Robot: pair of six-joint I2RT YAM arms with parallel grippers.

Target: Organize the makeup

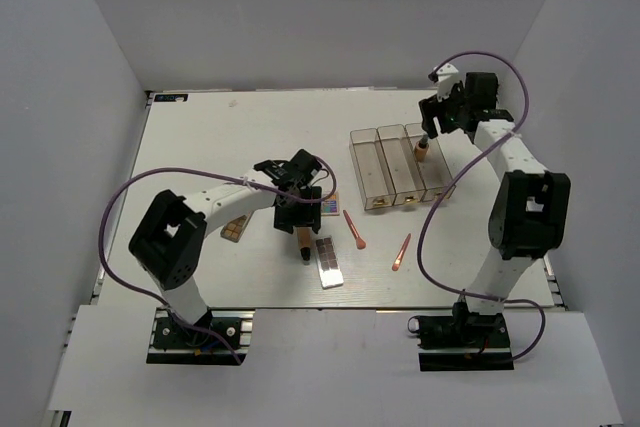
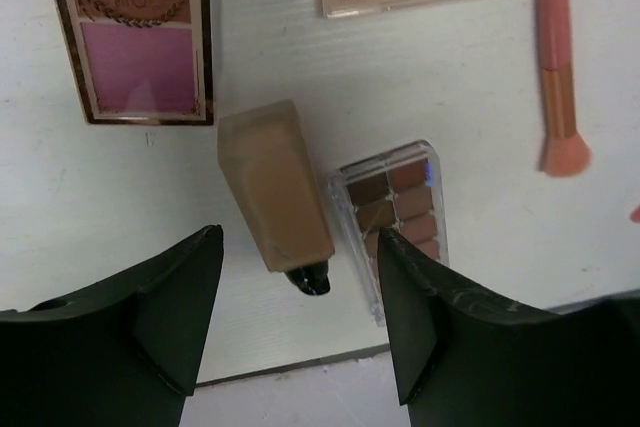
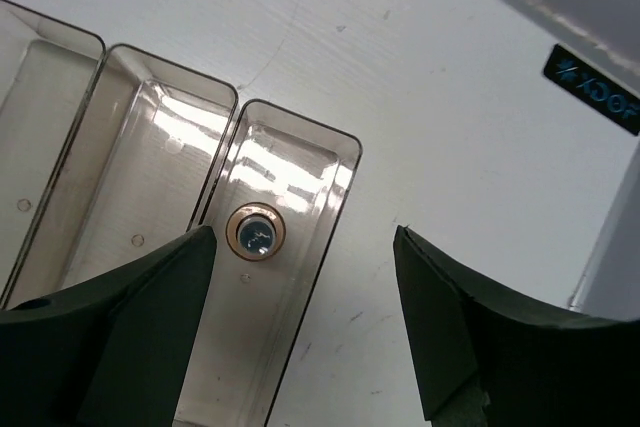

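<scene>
White walls close in a white tabletop (image 1: 200,147). From above, a clear three-compartment box (image 1: 385,172) sits right of centre. A tan tube (image 1: 422,150) stands in its rightmost compartment, and the right claw (image 1: 437,125) hovers over that end. The left claw (image 1: 298,192) hangs over the loose makeup mid-table. There lie a tan bottle (image 1: 302,240), a clear-cased palette (image 1: 328,261) beside it, a multicoloured palette (image 1: 328,207) and a brown palette (image 1: 234,230). One pink brush (image 1: 354,230) and a second pink brush (image 1: 402,252) lie apart, nearer the box.

The left wrist view shows the left claw's black fingers (image 2: 160,307) standing wide on either side of the bottle, not touching it. The bottle is a squared, matte tan block with a glossy black cap, lying flat and slightly askew. The clear-cased palette lies close by its side, hard plastic over rows of brown pans. The brown palette holds a pink pan, and the multicoloured one glitters. The step in hand looks like picking up the bottle. The next move probably calls for a straight descent and a close across its flat sides, without catching the palette's edge.

At the right wrist, the right claw is spread wide and holds nothing. Below it the tube's round, gold-rimmed cap faces up in the thin, glossy, round-cornered compartment. That placement looks finished.
</scene>
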